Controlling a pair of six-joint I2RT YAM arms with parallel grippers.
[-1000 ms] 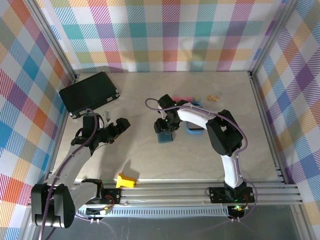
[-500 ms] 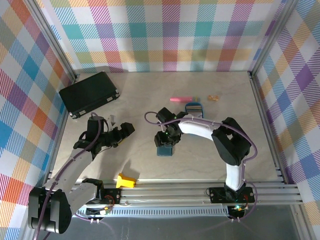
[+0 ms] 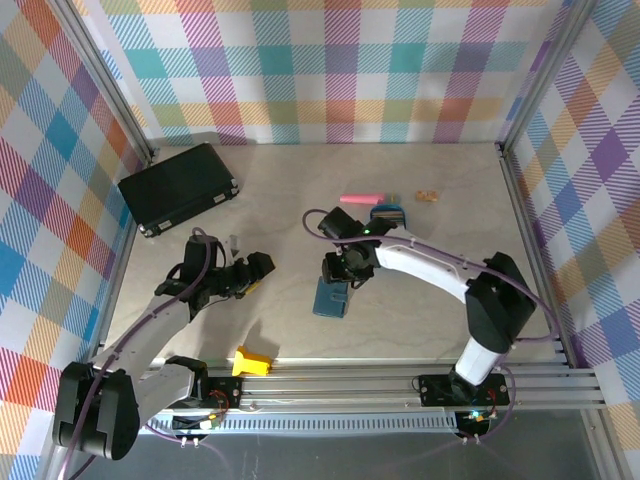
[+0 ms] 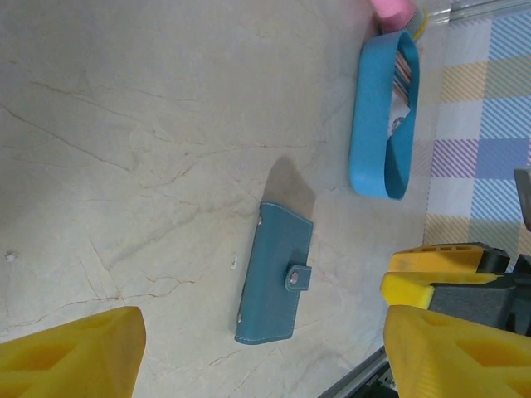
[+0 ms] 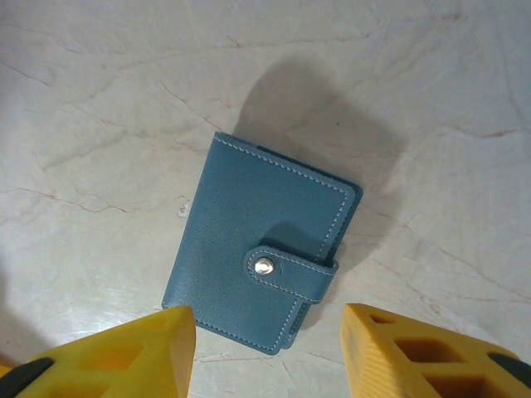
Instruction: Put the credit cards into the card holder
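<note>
Black case: lying shut at the far left of the table, up by the back corner.
Left gripper: low over the table, its yellow fingers spread wide with nothing between them.
Yellow block: by the near rail.
Card holder: mid-table, flat and folded shut, its tab snapped down; touched by neither gripper.
Right gripper: hanging just above the card holder, fingers parted and gripping nothing.
Pink bar: further back, beside the tray.
Blue tray: right of the card holder, holding something striped that I can't make out.
</note>
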